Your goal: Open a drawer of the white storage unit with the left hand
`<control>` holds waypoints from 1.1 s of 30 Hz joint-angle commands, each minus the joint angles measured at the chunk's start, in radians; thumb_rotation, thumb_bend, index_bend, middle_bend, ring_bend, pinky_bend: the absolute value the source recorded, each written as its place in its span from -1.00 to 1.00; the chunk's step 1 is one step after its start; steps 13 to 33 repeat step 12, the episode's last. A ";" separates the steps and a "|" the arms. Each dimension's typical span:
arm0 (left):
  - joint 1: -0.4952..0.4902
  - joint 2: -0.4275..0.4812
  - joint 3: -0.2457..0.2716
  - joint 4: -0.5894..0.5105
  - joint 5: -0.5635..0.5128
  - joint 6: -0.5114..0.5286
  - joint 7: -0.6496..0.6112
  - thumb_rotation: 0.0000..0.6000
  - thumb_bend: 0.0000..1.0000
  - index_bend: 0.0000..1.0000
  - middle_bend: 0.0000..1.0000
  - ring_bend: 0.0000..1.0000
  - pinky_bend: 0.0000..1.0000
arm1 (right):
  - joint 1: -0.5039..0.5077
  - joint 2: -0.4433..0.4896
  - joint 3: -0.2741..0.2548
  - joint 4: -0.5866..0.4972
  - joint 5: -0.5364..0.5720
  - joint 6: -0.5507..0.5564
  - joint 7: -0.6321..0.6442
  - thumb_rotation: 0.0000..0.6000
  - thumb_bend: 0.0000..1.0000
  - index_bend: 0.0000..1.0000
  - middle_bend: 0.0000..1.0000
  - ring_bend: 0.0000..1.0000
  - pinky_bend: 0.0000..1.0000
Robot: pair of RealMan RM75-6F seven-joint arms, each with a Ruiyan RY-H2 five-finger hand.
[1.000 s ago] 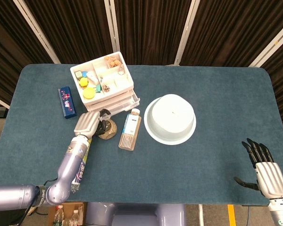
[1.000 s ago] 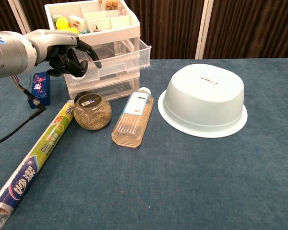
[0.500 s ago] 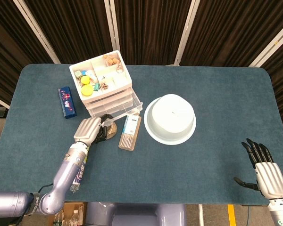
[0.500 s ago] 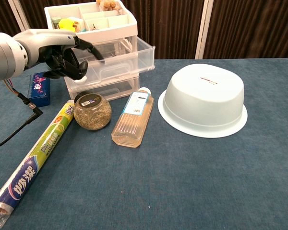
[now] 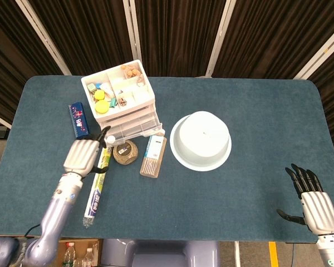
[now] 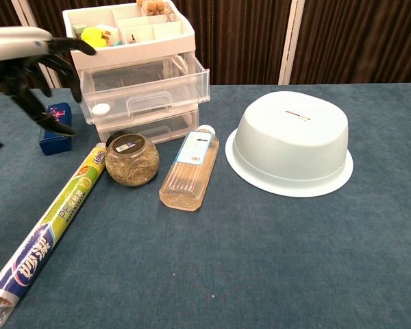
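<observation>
The white storage unit (image 5: 118, 94) (image 6: 133, 38) stands at the back left, its top tray full of small items. Its clear middle drawer (image 6: 147, 96) (image 5: 134, 128) sticks out from the front, with a small white disc inside. My left hand (image 5: 83, 155) (image 6: 34, 72) hovers to the left of the unit, clear of the drawer, fingers spread and holding nothing. My right hand (image 5: 312, 203) hovers at the near right of the table, far from the unit, fingers straight and empty. It does not show in the chest view.
A blue box (image 6: 55, 127) lies left of the unit. In front of the unit are a round jar (image 6: 131, 159), a lying bottle (image 6: 188, 168) and a roll of wrap (image 6: 51, 229). An upturned white bowl (image 6: 291, 140) sits in the middle.
My left hand has let go of the middle drawer and drawn back to the left. The drawer stays pulled out, and the unit has shifted a little.
</observation>
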 commanded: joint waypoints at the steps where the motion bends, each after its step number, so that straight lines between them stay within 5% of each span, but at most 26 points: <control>1: 0.148 0.101 0.141 -0.033 0.240 0.087 -0.138 1.00 -0.97 -1.00 -0.80 -0.87 -0.40 | -0.002 -0.001 0.002 0.001 0.005 0.001 -0.004 1.00 -0.75 -1.00 -1.00 -1.00 -1.00; 8: 0.318 0.164 0.292 0.112 0.525 0.200 -0.282 1.00 -0.94 -1.00 -0.81 -0.92 -0.44 | -0.006 -0.009 0.007 0.003 0.015 0.009 -0.035 1.00 -0.75 -1.00 -1.00 -1.00 -1.00; 11: 0.400 0.176 0.333 0.238 0.605 0.276 -0.328 1.00 -0.94 -1.00 -0.89 -0.99 -0.61 | -0.006 -0.016 0.012 0.006 0.025 0.008 -0.054 1.00 -0.75 -1.00 -1.00 -1.00 -1.00; 33: 0.416 0.175 0.338 0.267 0.626 0.289 -0.350 1.00 -0.94 -1.00 -0.94 -1.00 -0.69 | -0.007 -0.018 0.013 0.007 0.026 0.009 -0.058 1.00 -0.75 -1.00 -1.00 -1.00 -1.00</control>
